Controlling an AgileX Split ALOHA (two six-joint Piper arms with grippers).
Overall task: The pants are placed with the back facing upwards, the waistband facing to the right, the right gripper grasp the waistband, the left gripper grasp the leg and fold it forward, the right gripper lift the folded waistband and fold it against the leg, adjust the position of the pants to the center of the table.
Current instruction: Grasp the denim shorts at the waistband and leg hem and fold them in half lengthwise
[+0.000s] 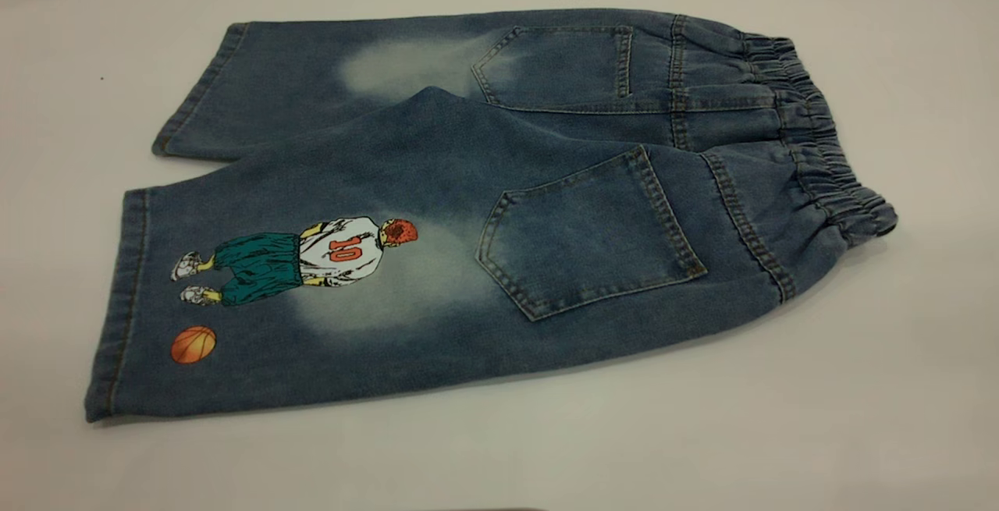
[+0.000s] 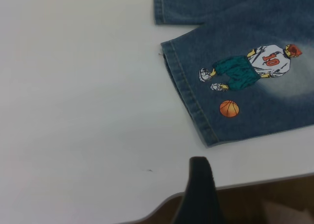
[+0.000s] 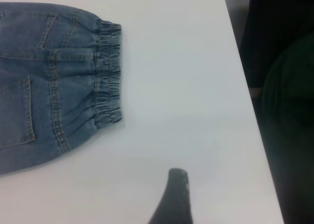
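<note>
Currently the pants [image 1: 499, 207] lie flat and unfolded on the surface [image 1: 858, 417], waistband [image 1: 812, 129] rightward, with both grippers clear of the cloth, fingers open, so every grasp and fold remains outstanding.

Looks like a test lab setup: just a plain white surface [image 1: 858, 417] is seen, with denim shorts [image 1: 468, 222] laid out flat on it.

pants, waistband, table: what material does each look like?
The pants: denim, faded blue, going by the visible weave, contrast stitching and bleached patches. The waistband: the same denim, gathered into ruched folds, probably over elastic. The table: smooth, matte white, likely laminate; the exact material cannot be told.
</note>
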